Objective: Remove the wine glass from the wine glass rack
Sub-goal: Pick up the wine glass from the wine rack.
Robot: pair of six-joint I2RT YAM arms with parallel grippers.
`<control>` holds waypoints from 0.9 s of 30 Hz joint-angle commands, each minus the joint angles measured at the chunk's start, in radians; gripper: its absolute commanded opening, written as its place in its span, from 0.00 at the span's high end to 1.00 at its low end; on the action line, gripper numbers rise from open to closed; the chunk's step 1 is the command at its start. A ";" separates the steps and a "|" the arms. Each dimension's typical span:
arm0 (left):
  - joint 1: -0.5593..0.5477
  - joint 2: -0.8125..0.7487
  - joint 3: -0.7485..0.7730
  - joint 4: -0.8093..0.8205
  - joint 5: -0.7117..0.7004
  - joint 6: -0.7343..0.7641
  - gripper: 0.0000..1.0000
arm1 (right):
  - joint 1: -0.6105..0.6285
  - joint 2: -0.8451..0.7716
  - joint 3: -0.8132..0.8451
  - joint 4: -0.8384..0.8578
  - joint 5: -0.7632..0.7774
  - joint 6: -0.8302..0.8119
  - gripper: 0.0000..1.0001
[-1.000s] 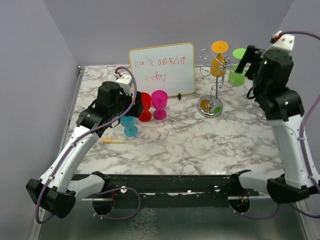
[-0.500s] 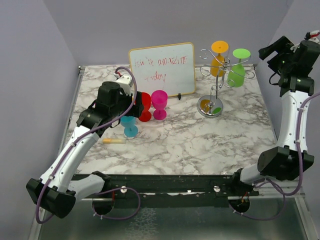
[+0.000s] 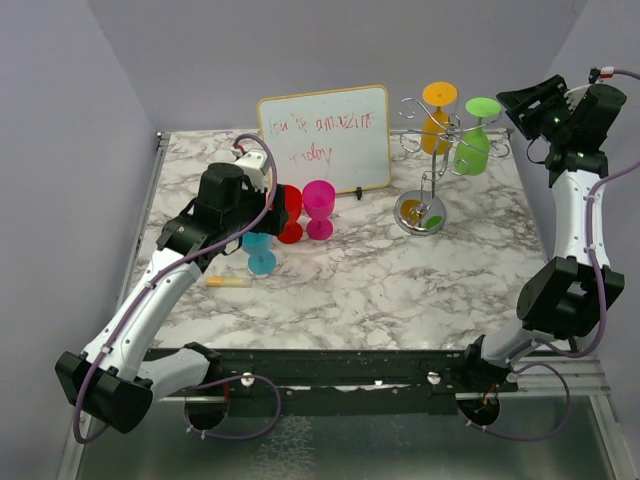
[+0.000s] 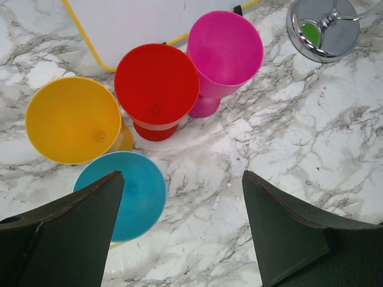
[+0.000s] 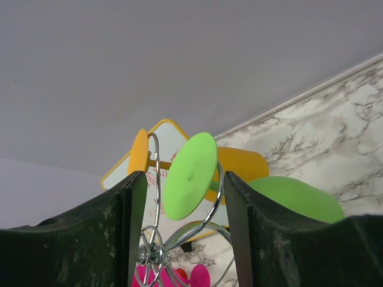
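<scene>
Right claw (image 3: 512, 102) swung back upper right, released, facing green wine glass (image 3: 473, 150). Looks light rigid plastic; I'd pinch the stem (image 3: 481, 121).

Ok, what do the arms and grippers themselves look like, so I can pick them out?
The left arm and right arm match: white links between chunky black joints, with a purple cable looping alongside. The left gripper and right gripper each have two dark, wedge-shaped fingers.
</scene>
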 commanded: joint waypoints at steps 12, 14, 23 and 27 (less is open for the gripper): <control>-0.005 0.019 -0.017 0.009 0.024 -0.001 0.18 | -0.002 0.081 0.016 0.071 -0.113 0.039 0.62; -0.006 0.014 -0.015 0.010 0.026 -0.004 0.18 | -0.002 0.085 0.017 0.075 -0.116 0.045 0.63; -0.006 -0.018 -0.017 0.026 0.010 0.002 0.17 | -0.002 0.089 0.011 0.093 -0.097 0.054 0.71; -0.006 -0.012 -0.017 0.026 0.019 -0.005 0.17 | -0.002 0.102 0.011 0.109 -0.109 0.056 0.66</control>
